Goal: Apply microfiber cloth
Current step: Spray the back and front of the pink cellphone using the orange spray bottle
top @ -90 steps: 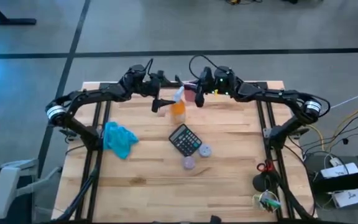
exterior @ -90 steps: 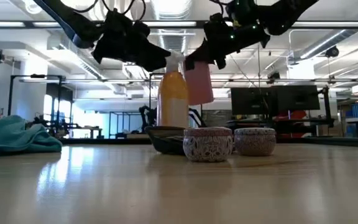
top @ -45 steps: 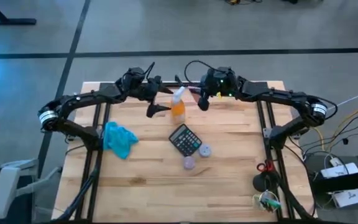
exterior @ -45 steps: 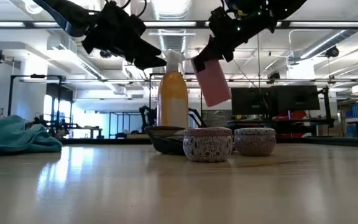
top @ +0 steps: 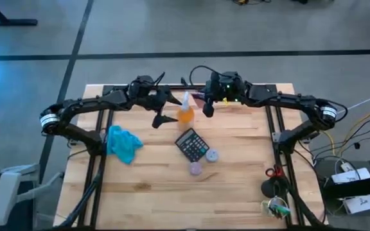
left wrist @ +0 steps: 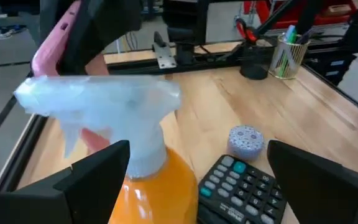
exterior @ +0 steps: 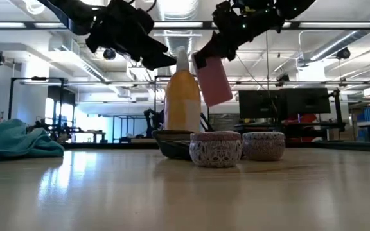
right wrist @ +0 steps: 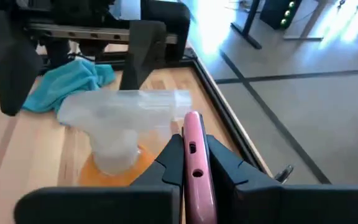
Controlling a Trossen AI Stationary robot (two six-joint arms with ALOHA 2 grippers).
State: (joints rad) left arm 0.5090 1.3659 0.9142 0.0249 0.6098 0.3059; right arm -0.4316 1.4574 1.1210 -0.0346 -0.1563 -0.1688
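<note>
Near the table's left edge, the microfiber cloth [top: 123, 143] lay closer to the wide-open, empty left gripper [top: 161, 109]; the right gripper [top: 207, 102] clamped a pink phone [exterior: 212, 81].

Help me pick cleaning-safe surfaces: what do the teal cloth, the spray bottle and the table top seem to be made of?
The microfiber cloth looks like soft, matte fabric, lying in crumpled folds. The spray bottle seems plastic: a translucent whitish trigger head on a glossy orange body. The table top looks like sealed light wood planks, with visible grain and a slight sheen.
</note>
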